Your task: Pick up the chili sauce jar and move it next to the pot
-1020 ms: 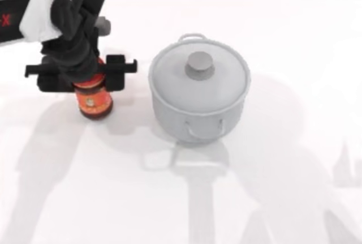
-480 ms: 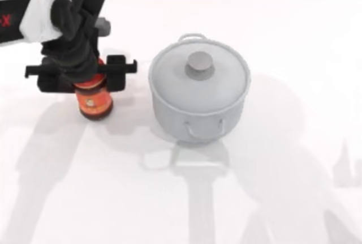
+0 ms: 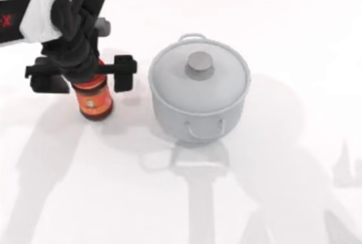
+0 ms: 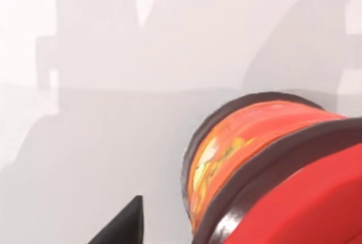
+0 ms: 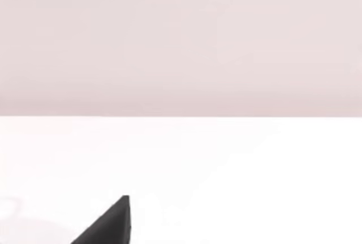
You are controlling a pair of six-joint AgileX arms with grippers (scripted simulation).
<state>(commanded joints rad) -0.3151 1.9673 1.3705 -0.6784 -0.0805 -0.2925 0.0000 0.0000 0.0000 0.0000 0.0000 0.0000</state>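
Chili sauce jar [image 3: 94,101] upright on the white table [image 3: 283,40], left of the pot [image 3: 199,92] and apart from it. Left gripper [image 3: 80,74] directly over the jar's lid, fingers spread wide either side, gripping nothing. Right arm outside the top view.

Bright, washed-out (soft shadows), mildly blurred

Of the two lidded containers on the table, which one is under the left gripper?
The chili sauce jar, small with an orange-red label, sits under the left gripper; the large grey pot stands apart to its right.
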